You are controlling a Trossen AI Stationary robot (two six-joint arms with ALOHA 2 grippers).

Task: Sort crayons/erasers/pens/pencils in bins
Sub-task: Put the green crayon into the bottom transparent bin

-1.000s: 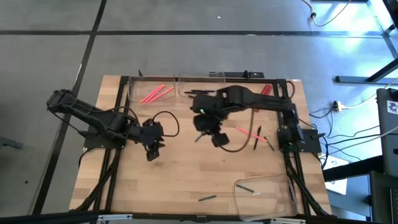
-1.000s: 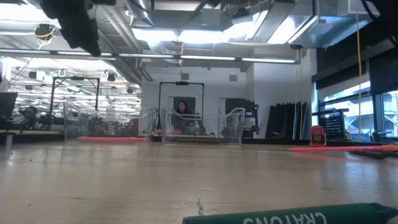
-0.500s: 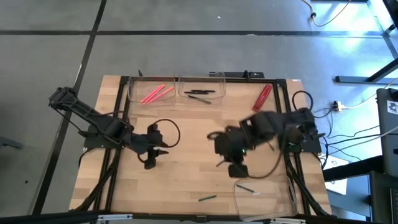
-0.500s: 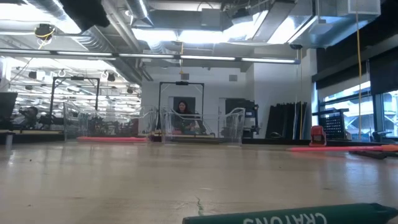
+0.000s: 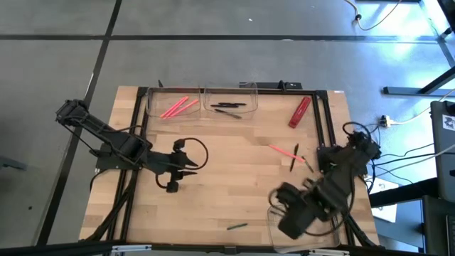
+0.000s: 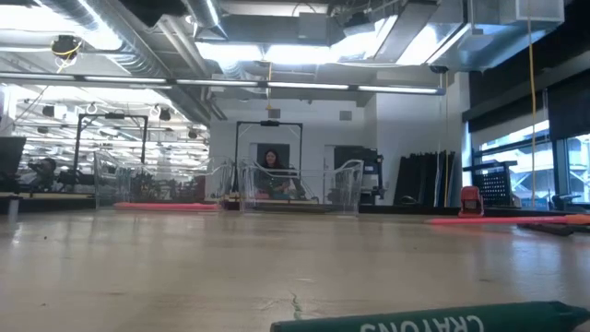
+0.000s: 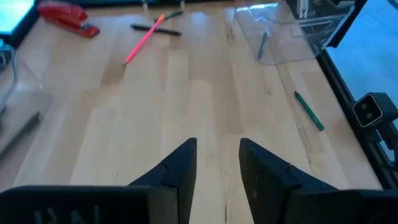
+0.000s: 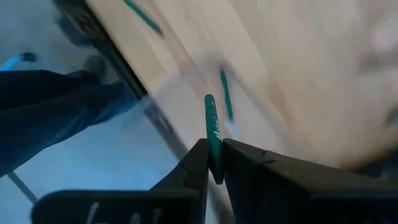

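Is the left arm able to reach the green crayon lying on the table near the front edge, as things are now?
Probably yes. The left gripper is open and empty, the green crayon lies alone on bare wood, and nothing stands between them.

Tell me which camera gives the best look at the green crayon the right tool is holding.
The right wrist view: the green crayon stands pinched between the right tool's fingers. In the high view that arm hides it over the near clear bin. The left wrist and low views miss it.
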